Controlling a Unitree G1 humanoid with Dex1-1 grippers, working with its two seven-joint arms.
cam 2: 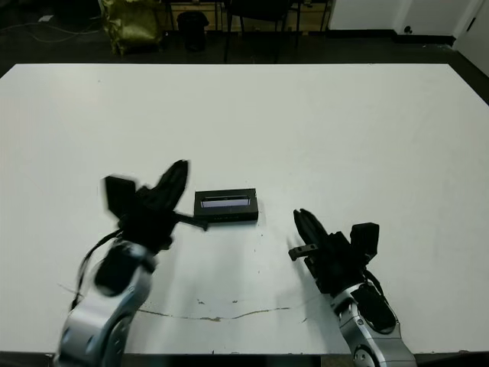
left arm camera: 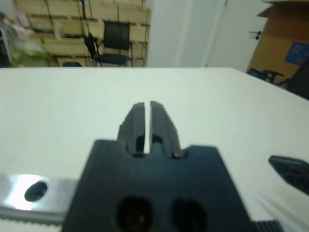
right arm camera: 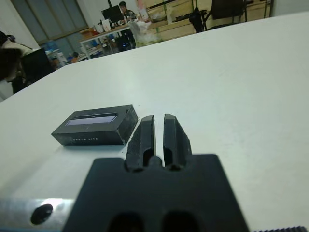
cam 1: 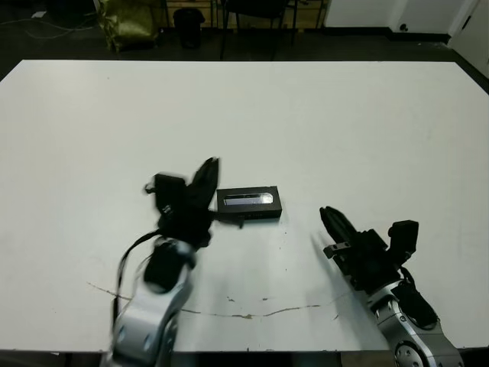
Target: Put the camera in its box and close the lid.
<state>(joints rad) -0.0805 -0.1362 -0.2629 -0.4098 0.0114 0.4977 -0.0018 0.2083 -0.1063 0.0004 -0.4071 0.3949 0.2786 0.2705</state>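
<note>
Grippers sit low over the white table (cam 1: pixel 344 115), one on each side of the box. The left gripper (cam 1: pixel 208 172) is just beside the lid (cam 1: pixel 248 201), fingers pressed together, holding nothing. The right gripper (cam 1: pixel 334 220) is a little apart, fingers together too. The closed box lies flat, its long side running left to right.

It looked like a workshop or lab: a large white table (cam 1: pixel 344 122) stood amid wooden shelving (left arm camera: pixel 72 34), a black chair (left arm camera: pixel 115 42), a cardboard carton (left arm camera: pixel 285 43) and a distant desk with a seated person (right arm camera: pixel 124 8).
</note>
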